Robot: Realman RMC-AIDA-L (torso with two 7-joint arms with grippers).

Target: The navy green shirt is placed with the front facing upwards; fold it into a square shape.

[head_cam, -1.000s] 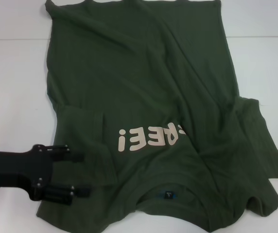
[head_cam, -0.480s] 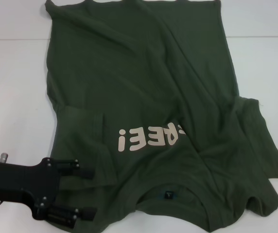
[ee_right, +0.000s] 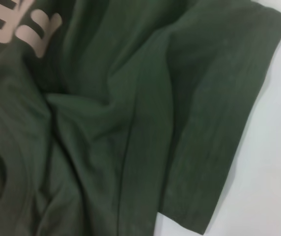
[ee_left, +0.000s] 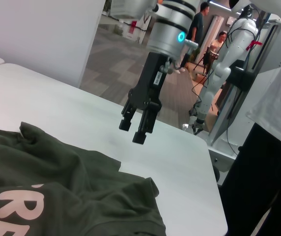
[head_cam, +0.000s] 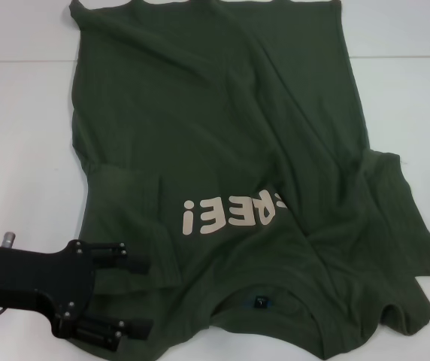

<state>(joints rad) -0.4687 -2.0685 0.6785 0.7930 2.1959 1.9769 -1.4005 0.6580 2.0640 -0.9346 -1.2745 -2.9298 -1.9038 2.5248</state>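
Shirt is what fills my head view: the navy green shirt lies rumpled on the white surface, lettering up, collar toward me, one sleeve already folded inward on my left. My left hand hovers over that near-left corner with its fingers spread apart, pinching nothing. Only the left wrist view shows my right hand, hanging above the bare surface beside the other sleeve, fingers wide apart and empty. The right wrist view gives just creased cloth and a sleeve hem. Beyond the surface edge I see a white robot arm and people in the room
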